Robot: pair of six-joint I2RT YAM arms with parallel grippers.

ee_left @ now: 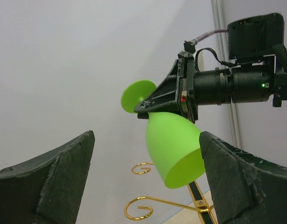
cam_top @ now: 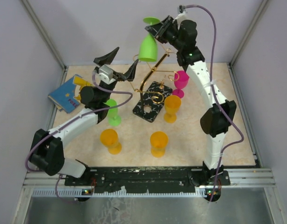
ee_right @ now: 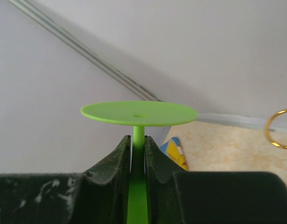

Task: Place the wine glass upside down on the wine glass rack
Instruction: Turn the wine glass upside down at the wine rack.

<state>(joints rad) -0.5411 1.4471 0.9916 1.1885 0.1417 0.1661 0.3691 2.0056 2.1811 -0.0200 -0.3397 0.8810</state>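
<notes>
As wine glass (cam_top: 148, 48) hangs inverted, rack (cam_top: 153, 105) sits beneath.

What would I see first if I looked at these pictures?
Probably the bright green wine glass, held upside down by its stem in the right gripper, high over the gold wine glass rack. Next, the left gripper beside it, wide open and empty. Below, orange glasses, a pink glass and a smaller green glass stand around the rack.

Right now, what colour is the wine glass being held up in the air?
The wine glass is lime green all over, clearest in the left wrist view.
</notes>
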